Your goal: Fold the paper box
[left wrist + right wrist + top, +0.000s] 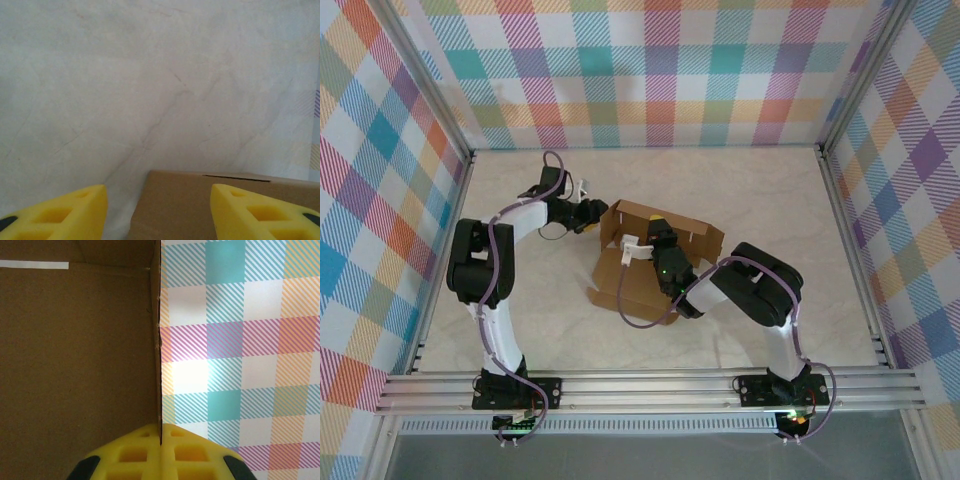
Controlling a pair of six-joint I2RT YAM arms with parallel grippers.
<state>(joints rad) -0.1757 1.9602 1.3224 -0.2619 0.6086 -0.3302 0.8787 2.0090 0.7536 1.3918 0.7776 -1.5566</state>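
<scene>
the paper box sits half built near the middle of the table, its side walls standing and one flap lying flat toward the near edge. the right gripper has its fingers pressed together on the thin top edge of one wall. the left gripper is at the box's far left corner with its fingers apart, and the cardboard lies below the gap between them.

my guess at the risks: the right side pinches only a narrow strip, so a pull off the fold line could tear or crease the wall. if the left fingers come together off the edge, they could shove the light box along the smooth table or knock the corner inward.

the cardboard is plain, matte brown, stiff, with a raw fibrous cut edge and a thin slot near the rim. the fingers are soft-looking yellow blocks with hollow cells. the table is pale with faint marble veins, and plaid panels stand along its edges.
</scene>
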